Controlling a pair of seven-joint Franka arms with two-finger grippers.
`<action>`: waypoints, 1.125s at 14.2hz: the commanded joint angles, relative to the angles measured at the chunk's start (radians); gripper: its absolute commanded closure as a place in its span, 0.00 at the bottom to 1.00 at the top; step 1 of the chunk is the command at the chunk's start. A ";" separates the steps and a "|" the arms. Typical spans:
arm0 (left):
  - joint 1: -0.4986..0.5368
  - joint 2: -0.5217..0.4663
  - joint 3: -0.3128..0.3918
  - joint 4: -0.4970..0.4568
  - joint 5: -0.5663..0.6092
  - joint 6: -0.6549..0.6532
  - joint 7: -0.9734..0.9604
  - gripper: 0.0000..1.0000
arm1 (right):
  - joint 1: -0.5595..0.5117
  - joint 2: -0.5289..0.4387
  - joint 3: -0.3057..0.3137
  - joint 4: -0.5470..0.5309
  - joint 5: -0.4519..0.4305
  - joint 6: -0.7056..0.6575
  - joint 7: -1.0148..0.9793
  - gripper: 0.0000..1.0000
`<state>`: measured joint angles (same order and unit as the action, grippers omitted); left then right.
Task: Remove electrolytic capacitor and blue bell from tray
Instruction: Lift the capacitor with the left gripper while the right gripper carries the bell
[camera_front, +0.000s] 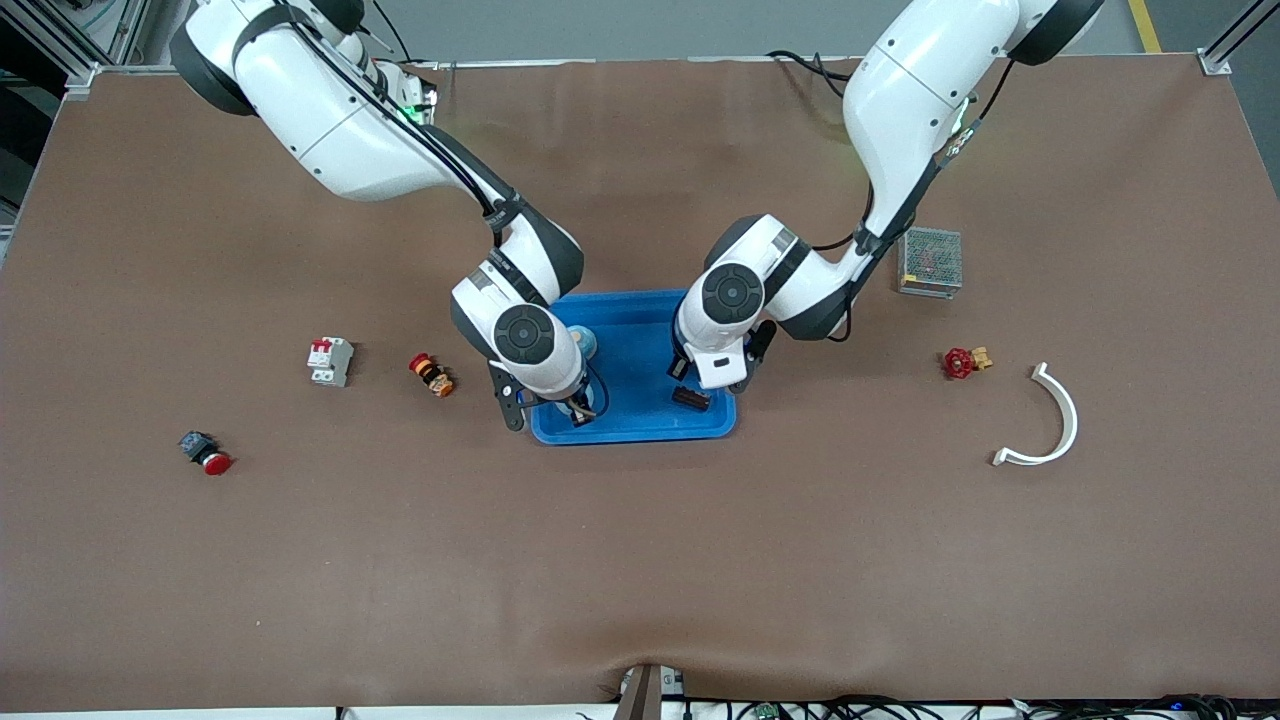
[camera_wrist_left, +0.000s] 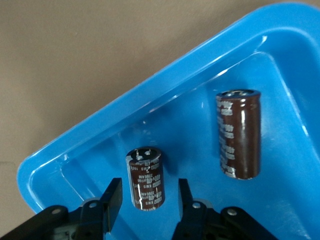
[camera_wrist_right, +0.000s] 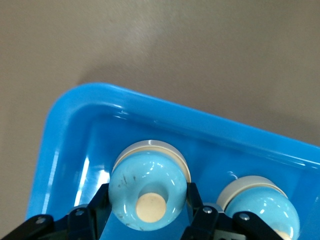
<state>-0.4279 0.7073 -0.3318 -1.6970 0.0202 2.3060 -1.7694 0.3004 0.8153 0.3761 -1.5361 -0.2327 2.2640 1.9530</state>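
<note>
Grippers lowering into the blue plastic tray (camera_front: 640, 330) mid-table.
My right gripper (camera_wrist_right: 145, 212) is pinching a glossy pale-blue bell (camera_wrist_right: 148, 192); my left gripper (camera_wrist_left: 147, 200) is hanging spread around a dark cylindrical capacitor (camera_wrist_left: 145, 177).

Glossy plastic tray (camera_wrist_left: 165, 90), seemingly smooth

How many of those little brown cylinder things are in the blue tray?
2 capacitors, both in the blue tray. One capacitor lies between the left gripper's open fingers; the other capacitor lies beside it on the tray floor. The arms could hide more.
</note>
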 joint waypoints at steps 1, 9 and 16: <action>-0.020 0.014 0.016 0.007 0.020 0.009 -0.030 0.57 | -0.004 0.010 0.001 0.028 -0.030 -0.007 0.012 0.48; -0.014 -0.029 0.017 0.016 0.061 -0.028 -0.025 1.00 | -0.024 0.002 0.018 0.181 0.006 -0.180 -0.096 1.00; 0.037 -0.208 0.014 0.011 0.116 -0.224 0.066 1.00 | -0.125 -0.042 0.023 0.231 0.013 -0.346 -0.661 1.00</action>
<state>-0.4168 0.5692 -0.3218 -1.6570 0.1223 2.1259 -1.7457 0.2278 0.8016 0.3823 -1.2902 -0.2301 1.9370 1.4255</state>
